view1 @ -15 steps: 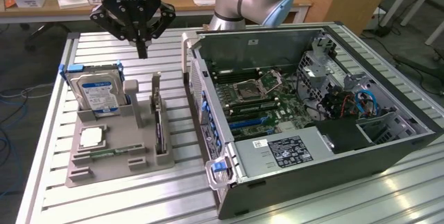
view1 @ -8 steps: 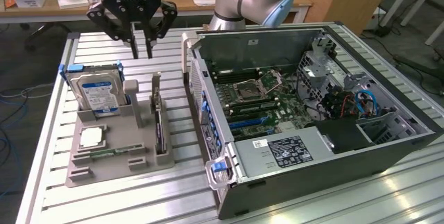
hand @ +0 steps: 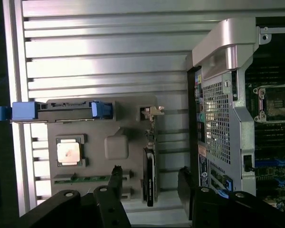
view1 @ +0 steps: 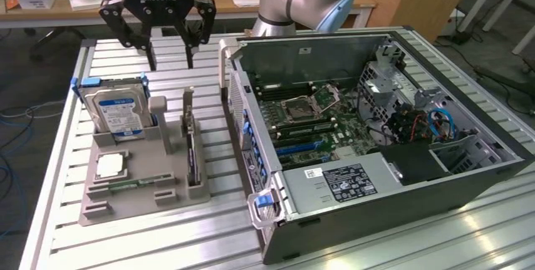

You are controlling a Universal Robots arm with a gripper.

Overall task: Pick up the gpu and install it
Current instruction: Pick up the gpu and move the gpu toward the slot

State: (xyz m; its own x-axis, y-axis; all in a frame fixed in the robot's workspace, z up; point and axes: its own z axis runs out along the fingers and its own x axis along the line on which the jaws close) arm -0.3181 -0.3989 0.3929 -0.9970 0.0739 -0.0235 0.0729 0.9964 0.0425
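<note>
My gripper [view1: 170, 57]: jaws apart, empty, above the tray [view1: 144, 168]. Graphics card [view1: 193, 141] stands on edge in 1 slot beside the computer case [view1: 359, 217], below me, long axis crosswise between my fingers.

My exterior camera sits high and off the arm, looking down at a slant across the whole ribbed aluminium surface [view1: 167, 245], the grey moulded parts tray [view1: 138, 192] and the open black computer case [view1: 401, 207]. My wrist camera looks straight down from closer in, with the black fingers [hand: 115, 185] in its foreground. Both views share the tray, the surface and the case's tray-side wall.
</note>
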